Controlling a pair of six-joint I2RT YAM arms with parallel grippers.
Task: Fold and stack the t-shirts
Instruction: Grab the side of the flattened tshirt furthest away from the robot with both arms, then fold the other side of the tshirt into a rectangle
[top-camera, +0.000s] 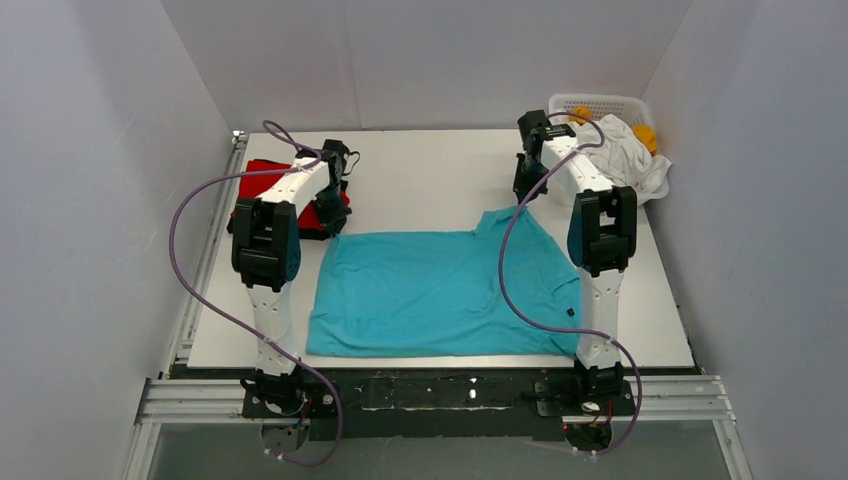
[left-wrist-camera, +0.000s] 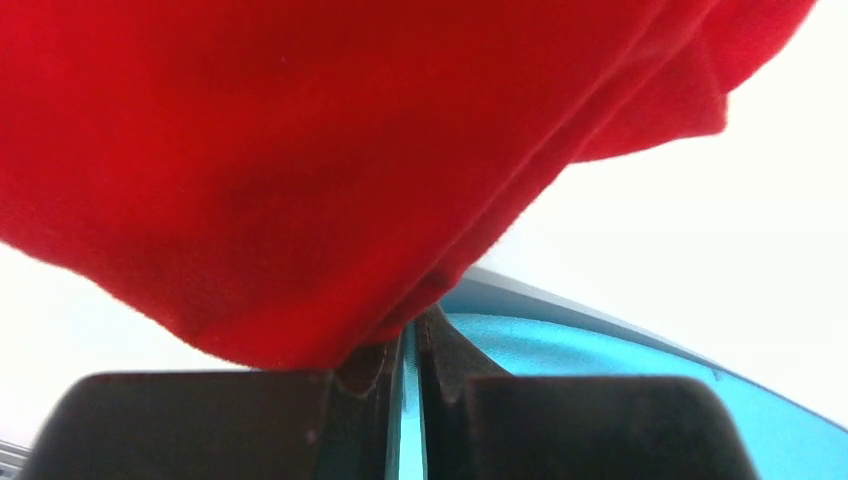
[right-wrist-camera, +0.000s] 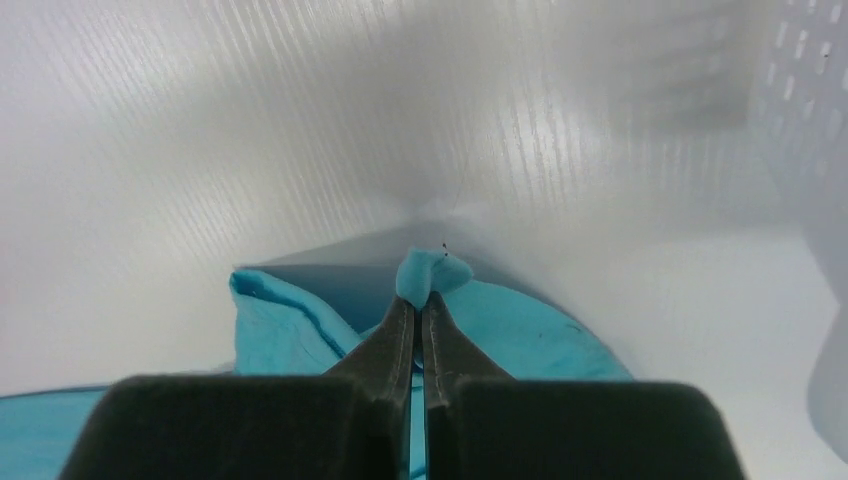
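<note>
Top external view: both grippers down at the turquoise shirt's far edge

Top external: from where I stand, the turquoise t-shirt (top-camera: 440, 290) lies spread flat on the table (top-camera: 430, 170), between the two arms. The left gripper (top-camera: 332, 208) is down at the shirt's far left corner, with the folded red t-shirt (top-camera: 268, 177) right beside it and partly under it. The right gripper (top-camera: 522, 188) is down at the far right corner, where the cloth rises in a small peak towards its tips. Just to the right of that gripper, at the table's far right corner, the white basket (top-camera: 600, 103) holds a crumpled white t-shirt (top-camera: 625, 155) and some orange cloth (top-camera: 646, 135).

Left wrist: the left gripper (left-wrist-camera: 408, 330) has its jaws almost together, with only a slit between them, and turquoise shows in that slit. The red t-shirt (left-wrist-camera: 300, 150) hangs just ahead of the tips and touches them. The turquoise t-shirt (left-wrist-camera: 600, 370) spreads to the right of the jaws. I cannot tell whether any cloth is actually pinched.

Right wrist: the right gripper (right-wrist-camera: 420, 305) is closed tight on the turquoise t-shirt (right-wrist-camera: 520, 335), a little nub of it poking out past the tips. More of the shirt lies below the jaws and to both sides. The basket's (right-wrist-camera: 800, 90) lattice wall shows off to the right.
</note>
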